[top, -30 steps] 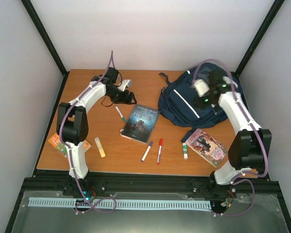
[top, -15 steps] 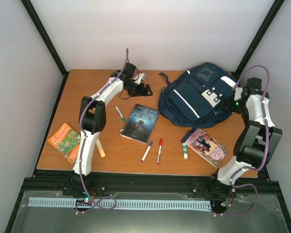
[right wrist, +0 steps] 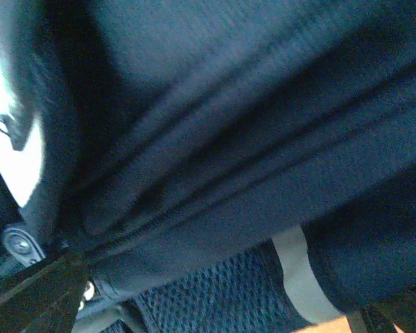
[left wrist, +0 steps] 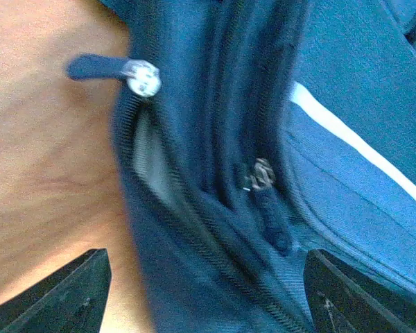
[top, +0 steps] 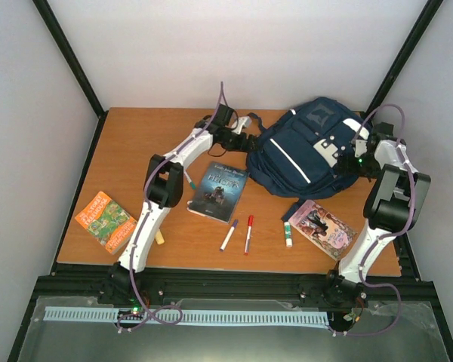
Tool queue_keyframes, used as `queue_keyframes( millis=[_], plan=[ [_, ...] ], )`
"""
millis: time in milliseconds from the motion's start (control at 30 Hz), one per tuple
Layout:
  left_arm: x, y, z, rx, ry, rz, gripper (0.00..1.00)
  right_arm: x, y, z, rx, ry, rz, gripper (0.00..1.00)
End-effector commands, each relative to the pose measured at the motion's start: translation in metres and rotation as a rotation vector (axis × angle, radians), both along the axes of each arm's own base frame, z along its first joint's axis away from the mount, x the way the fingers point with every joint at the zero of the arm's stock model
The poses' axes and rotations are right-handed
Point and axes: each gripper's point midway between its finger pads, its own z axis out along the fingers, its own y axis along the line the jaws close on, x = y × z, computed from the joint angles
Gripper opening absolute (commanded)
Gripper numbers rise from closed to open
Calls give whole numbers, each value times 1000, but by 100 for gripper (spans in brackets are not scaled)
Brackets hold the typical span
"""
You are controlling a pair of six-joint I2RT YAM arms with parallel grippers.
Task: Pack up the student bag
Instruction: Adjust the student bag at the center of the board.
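Observation:
The student bag [top: 302, 151], navy with white stripes and a white buckled patch, lies at the back right of the table. My left gripper [top: 245, 140] is at its left edge, open, with its jaws wide astride the zippered seam [left wrist: 215, 305]. Two zipper pulls [left wrist: 144, 78] [left wrist: 263, 177] show there, and a short gap reveals pale grey lining [left wrist: 149, 156]. My right gripper [top: 355, 151] is against the bag's right side, open; navy fabric [right wrist: 215, 139] fills the right wrist view between its fingertips [right wrist: 35, 291].
In front of the bag lie a dark book [top: 219, 192], a green marker [top: 187, 177], a purple marker [top: 229, 234], a red marker [top: 248, 234], a glue stick [top: 288, 234] and a pink book [top: 322, 226]. An orange book [top: 104, 219] sits near left.
My left arm swung right from the table's back left to the bag's left edge. My right gripper left the bag's top, went out right, then came in against its side.

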Motion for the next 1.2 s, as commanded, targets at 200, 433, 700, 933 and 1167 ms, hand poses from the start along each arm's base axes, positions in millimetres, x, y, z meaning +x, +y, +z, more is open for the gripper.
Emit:
queue_keyframes(
  millis=[200, 433, 700, 933, 1167],
  plan=[
    [-66, -26, 14, -7, -28, -300, 57, 51, 44, -14, -55, -18, 156, 98],
    [-98, -10, 24, 42, -6, -399, 52, 90, 74, -11, -54, -68, 225, 97],
    [-128, -1, 32, 29, 45, -420, 49, 132, 103, -7, -69, -137, 296, 97],
    [-154, -12, 40, 5, 82, -455, 48, 151, 103, -5, -75, -176, 289, 97],
    [-166, -10, 44, 10, 106, -453, 47, 148, 105, 2, -62, -180, 276, 98]
  ],
)
